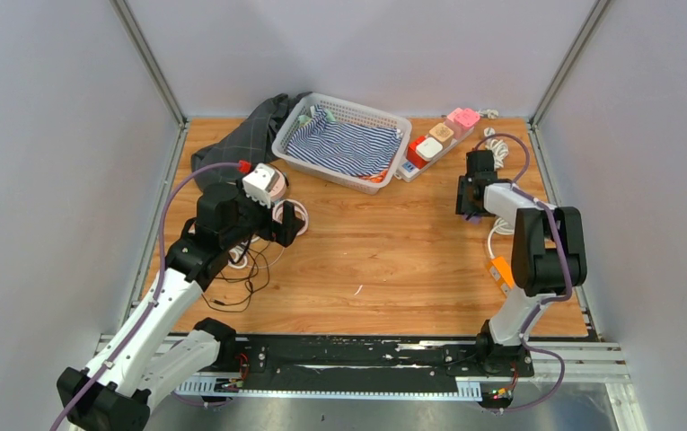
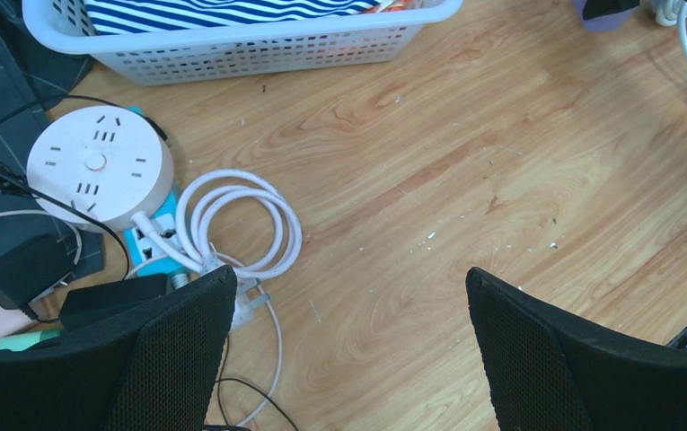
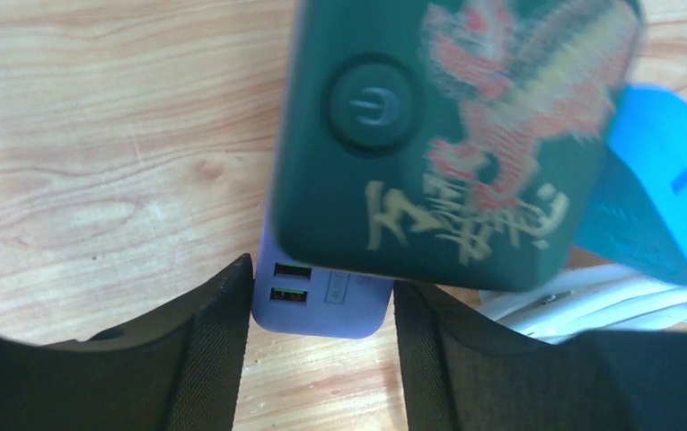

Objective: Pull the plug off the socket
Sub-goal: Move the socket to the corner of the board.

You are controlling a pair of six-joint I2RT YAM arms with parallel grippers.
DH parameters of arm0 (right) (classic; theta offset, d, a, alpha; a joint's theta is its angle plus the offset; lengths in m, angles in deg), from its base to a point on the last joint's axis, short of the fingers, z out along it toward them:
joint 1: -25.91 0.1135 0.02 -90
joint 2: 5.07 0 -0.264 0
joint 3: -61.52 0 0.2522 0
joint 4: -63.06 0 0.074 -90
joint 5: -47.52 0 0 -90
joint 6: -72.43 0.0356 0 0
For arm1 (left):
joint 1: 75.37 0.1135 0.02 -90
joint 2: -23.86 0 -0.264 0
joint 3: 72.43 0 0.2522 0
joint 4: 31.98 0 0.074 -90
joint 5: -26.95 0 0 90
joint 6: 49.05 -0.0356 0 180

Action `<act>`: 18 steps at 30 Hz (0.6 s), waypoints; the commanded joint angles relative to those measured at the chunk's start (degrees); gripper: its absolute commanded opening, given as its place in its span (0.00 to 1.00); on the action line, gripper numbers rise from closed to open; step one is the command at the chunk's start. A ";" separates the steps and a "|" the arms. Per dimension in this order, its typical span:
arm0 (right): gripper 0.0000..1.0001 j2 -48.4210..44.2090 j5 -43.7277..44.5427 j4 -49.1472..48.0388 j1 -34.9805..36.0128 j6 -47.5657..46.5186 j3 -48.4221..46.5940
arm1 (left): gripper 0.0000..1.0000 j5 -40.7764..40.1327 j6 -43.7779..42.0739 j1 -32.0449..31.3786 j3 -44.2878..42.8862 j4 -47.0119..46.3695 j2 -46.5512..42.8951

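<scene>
Blue plug [image 3: 658,202] sits against the right side of the green-topped socket [image 3: 447,135], far right on the table [image 1: 393,260]. Rigid, light, likely tight: grab its flat sides. Right gripper [image 3: 321,287] points down, fingers flanking the socket's purple base; can't tell if clamped. Left gripper [image 2: 350,296] gapes wide, hovering at left.

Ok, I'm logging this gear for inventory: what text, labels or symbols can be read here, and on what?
Power symbol, no words: round button on the dark green adapter.
Gold characters on that adapter: too blurred to read.
Small print beside the USB ports on the purple socket block: too small to read.
Nothing else legible in any view.
</scene>
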 commanded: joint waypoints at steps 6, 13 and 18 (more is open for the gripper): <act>0.25 1.81 -10.29 2.06 -2.51 -3.31 -0.95 | 1.00 1.99 0.07 -0.42 -1.77 0.29 0.32; 0.16 -11.62 -17.75 5.37 -0.61 -8.85 7.51 | 1.00 2.37 0.33 -0.42 -1.59 -0.09 -1.65; 0.12 -20.52 -15.41 9.17 2.15 -16.24 13.22 | 1.00 2.40 0.29 -0.42 -1.79 -0.08 -2.43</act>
